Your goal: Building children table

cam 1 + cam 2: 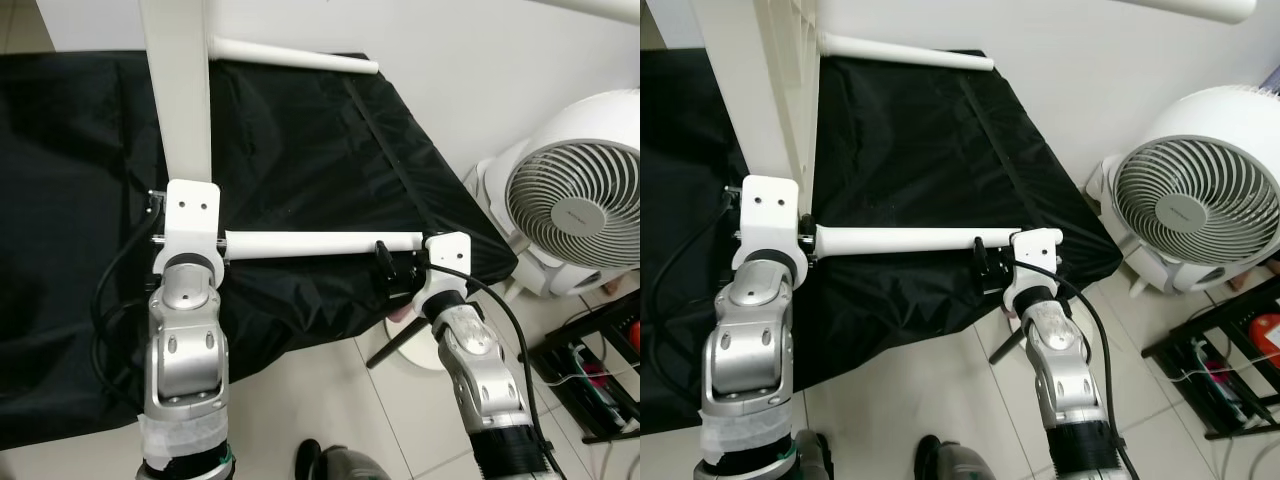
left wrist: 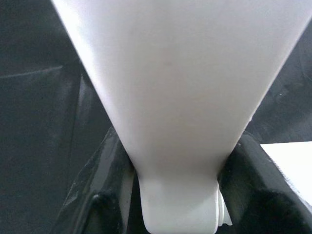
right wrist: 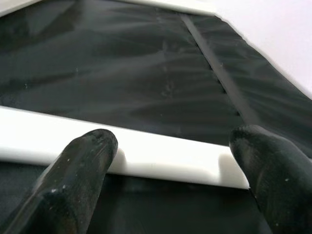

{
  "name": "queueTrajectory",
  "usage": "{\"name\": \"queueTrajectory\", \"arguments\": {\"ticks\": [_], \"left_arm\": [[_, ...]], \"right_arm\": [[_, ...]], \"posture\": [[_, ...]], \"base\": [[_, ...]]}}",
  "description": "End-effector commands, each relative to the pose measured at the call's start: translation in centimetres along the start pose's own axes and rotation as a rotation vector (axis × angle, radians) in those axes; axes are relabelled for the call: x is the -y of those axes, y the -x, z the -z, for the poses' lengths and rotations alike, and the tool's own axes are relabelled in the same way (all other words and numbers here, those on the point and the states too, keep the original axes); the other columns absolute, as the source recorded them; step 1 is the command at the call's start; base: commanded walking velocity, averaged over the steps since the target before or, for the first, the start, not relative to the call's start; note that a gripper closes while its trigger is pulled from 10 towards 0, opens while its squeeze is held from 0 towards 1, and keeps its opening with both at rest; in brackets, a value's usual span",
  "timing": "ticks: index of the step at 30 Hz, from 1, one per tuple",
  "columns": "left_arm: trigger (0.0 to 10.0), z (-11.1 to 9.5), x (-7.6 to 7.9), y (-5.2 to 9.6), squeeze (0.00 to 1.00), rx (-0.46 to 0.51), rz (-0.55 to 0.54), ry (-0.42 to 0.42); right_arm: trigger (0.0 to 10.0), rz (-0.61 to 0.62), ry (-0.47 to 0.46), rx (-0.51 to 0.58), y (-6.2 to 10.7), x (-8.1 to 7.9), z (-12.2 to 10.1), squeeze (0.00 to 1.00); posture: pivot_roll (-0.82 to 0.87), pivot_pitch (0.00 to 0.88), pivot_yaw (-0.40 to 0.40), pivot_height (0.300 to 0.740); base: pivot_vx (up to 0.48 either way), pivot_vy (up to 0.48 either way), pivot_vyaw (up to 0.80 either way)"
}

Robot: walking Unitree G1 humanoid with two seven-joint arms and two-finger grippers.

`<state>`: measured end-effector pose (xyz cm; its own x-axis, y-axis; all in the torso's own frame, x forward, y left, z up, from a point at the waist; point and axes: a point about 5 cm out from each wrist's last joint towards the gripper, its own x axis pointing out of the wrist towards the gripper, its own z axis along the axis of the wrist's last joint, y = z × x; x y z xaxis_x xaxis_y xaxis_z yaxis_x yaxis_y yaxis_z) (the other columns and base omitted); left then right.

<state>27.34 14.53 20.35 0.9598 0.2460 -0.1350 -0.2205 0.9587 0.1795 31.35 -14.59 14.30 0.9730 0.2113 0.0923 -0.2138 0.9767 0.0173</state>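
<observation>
A white table panel is held beside a white round leg over the black-draped surface [image 1: 300, 120].
The left pincer [image 2: 178, 195] is clenched on the lower edge of the upright white flat table panel [image 1: 178, 90], whose top is cut off. The right pincer [image 3: 170, 146] is spread wide, its 2 fingers [image 3: 80, 165] straddling the end of the horizontal white cylindrical leg [image 1: 320, 242]; contact cannot be judged.

A table leg [image 1: 320, 241] lies crosswise near the worktop's [image 1: 300, 140] near edge, spanning from the left end effector [image 2: 178, 195] to the right end effector [image 3: 165, 161]. A second leg [image 1: 295, 55] lies at the far edge. A wide table panel [image 1: 180, 90], seemingly upright, rises above the left end effector. A fan [image 1: 575, 195] stands on the floor [image 1: 330, 400], right of the worktop.
</observation>
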Motion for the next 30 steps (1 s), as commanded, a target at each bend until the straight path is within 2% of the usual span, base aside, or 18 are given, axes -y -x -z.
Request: {"name": "queueTrajectory", "arguments": {"ticks": [1, 4, 6, 8, 10, 11, 12, 13, 16, 17, 22, 26, 30], "left_arm": [[1.1, 1.2, -1.2, 1.9, 0.0, -0.079, -0.403, 0.096], [1.1, 0.8, -1.6, 2.2, 0.0, -0.061, -0.414, 0.09], [1.1, 0.7, -1.6, 2.2, 0.0, -0.059, -0.415, 0.089], [1.3, 0.6, -1.8, 2.4, 0.0, -0.055, -0.419, 0.083], [1.3, 0.5, -1.8, 2.5, 0.0, -0.054, -0.421, 0.078], [0.6, 0.5, -1.9, 2.6, 0.0, -0.051, -0.421, 0.077], [0.6, 0.5, -1.9, 2.6, 0.0, -0.051, -0.421, 0.077], [0.0, 0.4, -2.0, 2.7, 0.0, -0.049, -0.423, 0.073], [0.5, 0.4, -2.1, 2.8, 0.0, -0.046, -0.426, 0.073], [0.5, 0.3, -2.3, 2.9, 0.0, -0.041, -0.431, 0.072], [0.7, 0.1, -2.6, 3.1, 0.0, -0.038, -0.438, 0.069], [0.6, 0.2, -3.1, 3.6, 0.0, -0.042, -0.456, 0.065], [0.5, 0.2, -3.3, 3.9, 0.0, -0.043, -0.469, 0.067]], "right_arm": [[10.0, 0.01, -0.087, -0.03, -0.1, 0.5, 0.9, 0.0], [10.0, -0.004, -0.24, -0.014, -0.9, 0.1, 1.1, 0.0], [10.0, -0.003, -0.269, -0.015, -1.0, 0.0, 1.1, 0.0], [10.0, -0.009, -0.366, -0.011, -1.3, 0.0, 1.4, 0.0], [10.0, -0.012, -0.396, -0.009, -1.4, 0.0, 1.4, 0.0], [10.0, -0.021, -0.44, -0.011, -1.6, -0.1, 1.6, 0.0], [10.0, -0.021, -0.44, -0.011, -1.6, -0.1, 1.6, 0.0], [10.0, -0.027, -0.494, -0.013, -1.7, -0.3, 1.7, 0.0], [10.0, -0.031, -0.542, -0.017, -1.8, -0.4, 1.9, 0.0], [10.0, -0.035, -0.592, -0.021, -2.0, -0.6, 2.1, 0.0], [10.0, -0.053, -0.65, -0.031, -2.2, -0.9, 2.6, 0.0], [10.0, -0.119, -0.705, -0.058, -3.1, -2.1, 3.1, 0.0], [10.0, -0.156, -0.704, -0.075, -3.8, -2.6, 3.2, 0.0]], "posture": [[0.18, 0.154, -0.138, 0.74], [0.2, 0.158, -0.133, 0.74], [0.2, 0.158, -0.133, 0.74], [0.21, 0.165, -0.127, 0.74], [0.21, 0.165, -0.127, 0.74], [0.21, 0.168, -0.127, 0.74], [0.21, 0.168, -0.127, 0.74], [0.22, 0.17, -0.127, 0.74], [0.22, 0.173, -0.126, 0.74], [0.23, 0.175, -0.125, 0.74], [0.24, 0.177, -0.125, 0.74], [0.25, 0.183, -0.126, 0.74], [0.26, 0.188, -0.137, 0.74]], "base": [[0.0, 0.0, 0.0], [0.0, 0.0, 0.0], [0.0, 0.0, 0.0], [0.0, 0.0, 0.0], [0.0, 0.0, 0.0], [0.0, 0.0, 0.0], [0.0, 0.0, 0.0], [0.0, 0.0, 0.0], [0.0, 0.0, 0.0], [0.0, 0.0, 0.0], [0.0, 0.0, 0.0], [0.0, 0.0, 0.0], [0.0, 0.0, 0.0]]}}
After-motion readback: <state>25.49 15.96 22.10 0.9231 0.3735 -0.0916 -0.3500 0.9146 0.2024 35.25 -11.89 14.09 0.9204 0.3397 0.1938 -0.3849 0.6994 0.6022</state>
